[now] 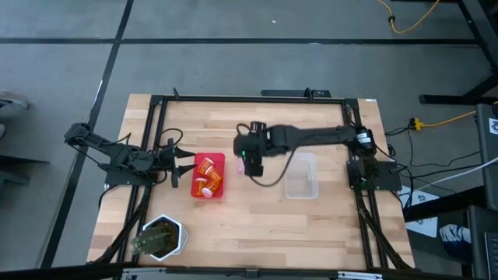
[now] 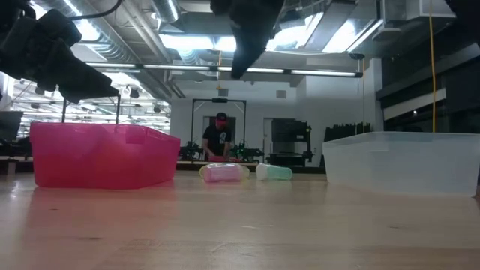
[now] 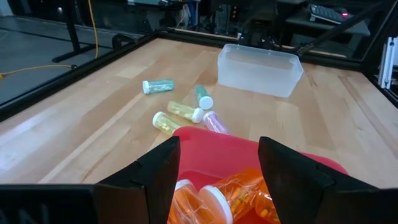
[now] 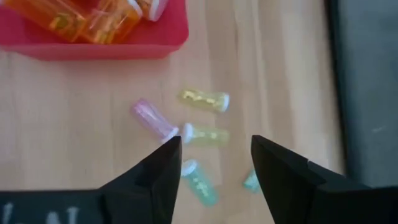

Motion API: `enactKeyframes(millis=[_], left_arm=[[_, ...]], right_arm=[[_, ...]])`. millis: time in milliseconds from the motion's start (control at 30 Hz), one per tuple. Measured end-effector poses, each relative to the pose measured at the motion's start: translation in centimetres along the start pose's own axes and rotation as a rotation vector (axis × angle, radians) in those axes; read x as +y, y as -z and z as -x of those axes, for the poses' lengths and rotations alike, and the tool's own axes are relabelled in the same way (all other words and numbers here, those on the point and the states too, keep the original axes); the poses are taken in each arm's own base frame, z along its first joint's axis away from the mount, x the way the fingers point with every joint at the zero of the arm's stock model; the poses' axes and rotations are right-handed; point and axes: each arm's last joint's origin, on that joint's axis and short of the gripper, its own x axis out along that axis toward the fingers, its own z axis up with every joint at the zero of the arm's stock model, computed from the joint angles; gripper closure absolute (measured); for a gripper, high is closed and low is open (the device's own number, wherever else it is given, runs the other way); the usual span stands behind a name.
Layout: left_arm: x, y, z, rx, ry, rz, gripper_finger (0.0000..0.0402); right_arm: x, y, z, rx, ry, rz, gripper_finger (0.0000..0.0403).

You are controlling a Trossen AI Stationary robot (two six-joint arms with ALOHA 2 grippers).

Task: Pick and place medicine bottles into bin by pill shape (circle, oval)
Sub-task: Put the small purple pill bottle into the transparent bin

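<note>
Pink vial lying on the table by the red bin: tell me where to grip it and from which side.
Grip the pink vial across its barrel, coming straight down from above. It lies on its side on the table, clear of the yellow vials, so its round sides are free. The right gripper hovers above with jaws open.

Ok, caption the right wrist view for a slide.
Open right end effector hovers above five loose pastel vials beside the red bin of orange bottles.

white hexagonal pot (image 1: 161,237) at table's (image 1: 257,225) near corner.
</note>
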Motion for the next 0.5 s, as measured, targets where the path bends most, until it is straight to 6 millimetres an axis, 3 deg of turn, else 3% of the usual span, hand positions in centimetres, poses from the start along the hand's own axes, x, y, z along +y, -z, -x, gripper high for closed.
enactKeyframes(millis=[233, 400, 500], left_arm=[[0.0, 0.0, 0.0, -0.001, 0.0, 0.001, 0.019], [0.0, 0.0, 0.0, -0.001, 0.0, 0.001, 0.019], [0.0, 0.0, 0.0, -0.001, 0.0, 0.001, 0.019]], right_arm=[[-3.0, 0.2, -5.1, 0.085, -0.163, -0.041, 0.0181], [-1.9, 0.9, -9.1, 0.17, -0.272, 0.07, 0.0178], [-1.0, 1.0, -10.3, 0.184, -0.28, 0.11, 0.0178]])
